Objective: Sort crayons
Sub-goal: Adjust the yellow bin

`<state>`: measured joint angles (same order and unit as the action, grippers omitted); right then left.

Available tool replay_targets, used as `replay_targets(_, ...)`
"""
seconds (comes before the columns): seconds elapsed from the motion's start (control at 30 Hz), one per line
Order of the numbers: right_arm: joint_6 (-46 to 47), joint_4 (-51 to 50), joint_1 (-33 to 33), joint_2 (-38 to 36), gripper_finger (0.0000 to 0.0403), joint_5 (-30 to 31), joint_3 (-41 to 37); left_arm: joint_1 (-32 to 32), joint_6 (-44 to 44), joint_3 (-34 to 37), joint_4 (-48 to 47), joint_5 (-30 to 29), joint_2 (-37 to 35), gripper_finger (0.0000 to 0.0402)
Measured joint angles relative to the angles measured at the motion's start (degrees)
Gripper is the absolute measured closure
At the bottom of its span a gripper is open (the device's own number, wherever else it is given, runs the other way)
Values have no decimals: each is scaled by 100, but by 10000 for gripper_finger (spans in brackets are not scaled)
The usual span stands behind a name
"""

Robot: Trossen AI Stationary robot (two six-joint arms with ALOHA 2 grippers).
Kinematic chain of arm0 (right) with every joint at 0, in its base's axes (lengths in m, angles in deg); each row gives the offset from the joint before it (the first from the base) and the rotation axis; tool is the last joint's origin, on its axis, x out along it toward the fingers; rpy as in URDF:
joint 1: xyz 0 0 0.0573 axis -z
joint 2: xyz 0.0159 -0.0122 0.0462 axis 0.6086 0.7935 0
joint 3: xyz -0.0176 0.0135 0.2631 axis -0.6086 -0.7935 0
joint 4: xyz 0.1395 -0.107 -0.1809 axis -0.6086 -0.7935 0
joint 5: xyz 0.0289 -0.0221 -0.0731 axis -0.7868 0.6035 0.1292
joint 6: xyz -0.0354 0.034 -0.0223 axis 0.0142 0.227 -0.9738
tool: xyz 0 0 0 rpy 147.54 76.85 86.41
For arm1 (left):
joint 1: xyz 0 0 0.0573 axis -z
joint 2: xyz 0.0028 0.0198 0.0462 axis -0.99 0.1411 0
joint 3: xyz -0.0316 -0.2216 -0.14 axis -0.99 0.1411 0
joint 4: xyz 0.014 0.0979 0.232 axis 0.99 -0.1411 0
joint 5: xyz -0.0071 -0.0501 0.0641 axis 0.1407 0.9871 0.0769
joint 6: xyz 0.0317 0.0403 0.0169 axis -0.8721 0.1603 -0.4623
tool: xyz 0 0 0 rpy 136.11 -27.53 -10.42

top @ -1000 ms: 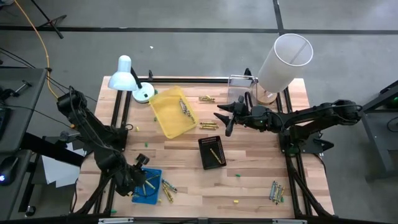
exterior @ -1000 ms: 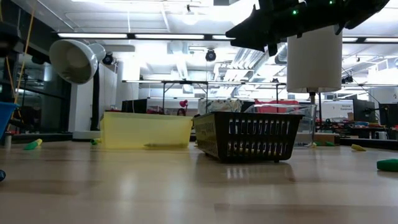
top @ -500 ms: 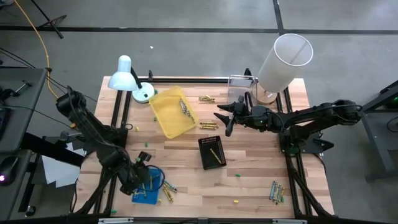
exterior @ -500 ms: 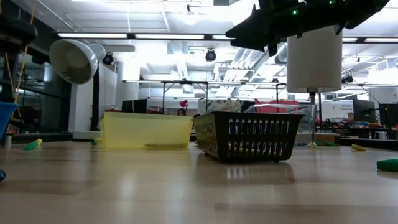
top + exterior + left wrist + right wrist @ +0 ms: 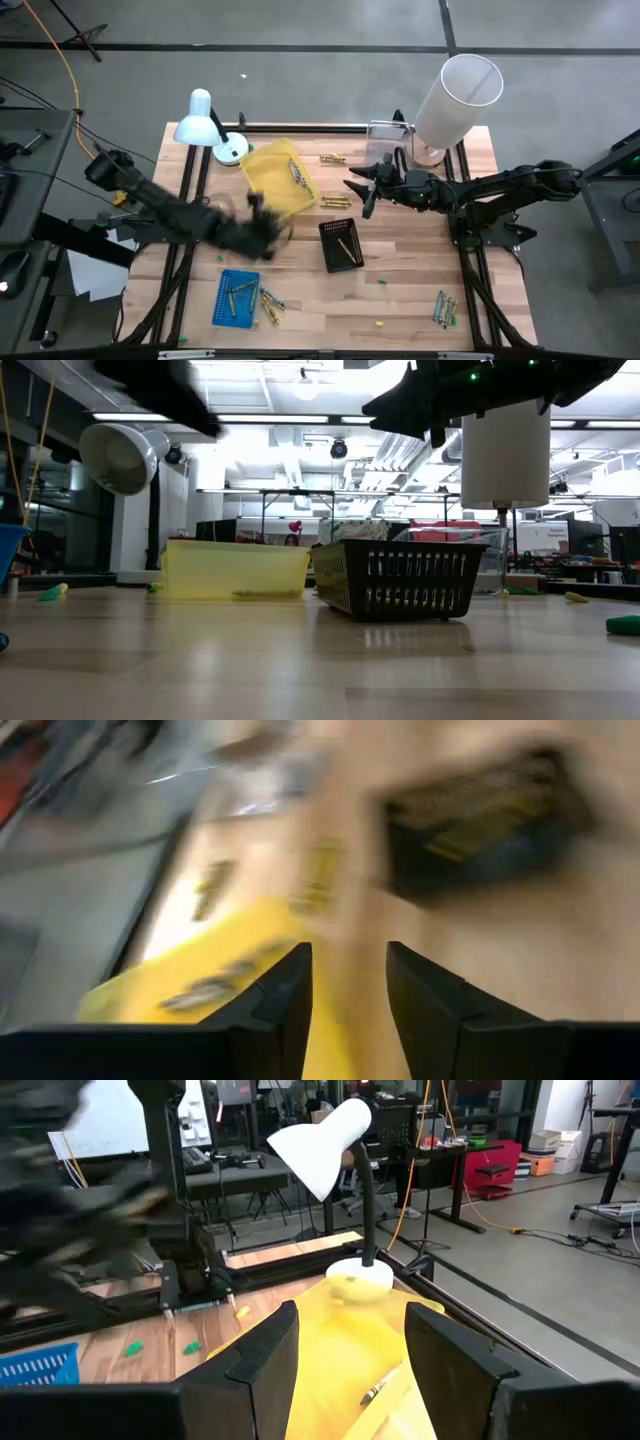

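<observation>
My left gripper (image 5: 262, 232) is hanging over the bare wood just beside the yellow tray (image 5: 275, 182), fingers apart with nothing between them. My right gripper (image 5: 357, 190) is waiting near the black basket (image 5: 341, 244), jaws spread and empty. Crayons (image 5: 242, 290) are lying in the blue tray (image 5: 235, 298) and spilling just beside it; more are sitting in the yellow tray, in the black basket, and loose near the table's front right corner (image 5: 443, 307). The white desk lamp (image 5: 205, 122) and a tall white cylinder (image 5: 455, 98) are standing along the far edge.
</observation>
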<state>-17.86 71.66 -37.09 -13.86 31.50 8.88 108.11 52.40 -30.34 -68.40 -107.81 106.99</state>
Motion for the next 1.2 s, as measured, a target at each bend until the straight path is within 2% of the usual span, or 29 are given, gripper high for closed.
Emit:
replay_targets(0.17,-100,7,0,0,224,0,-1,-2277,-200,2,746,726,72,317)
replay_targets(0.27,-107,-2,0,0,224,0,0,-3618,-384,2,1004,1008,184,356)
replay_targets(0.33,-126,-9,0,0,224,0,0,-4416,-320,4,1149,1421,281,387)
replay_targets(0.43,-240,-12,0,0,224,0,0,-5386,68,2,1264,2316,528,394)
replay_targets(0.5,-250,-14,0,0,224,0,-1,-5828,206,2,1398,2672,801,399)
replay_targets(0.6,-252,-7,0,0,224,0,0,-6201,354,-62,1382,3015,1266,400)
replay_targets(0.73,-311,55,-1,0,224,2,0,-6238,362,-416,1365,3152,1891,401)
replay_targets(0.97,-359,69,0,0,224,0,0,-6170,210,-1320,828,2875,2710,401)
replay_targets(1.2,-250,-62,-7,0,224,-2,0,-6190,147,-1949,547,2778,3081,401)
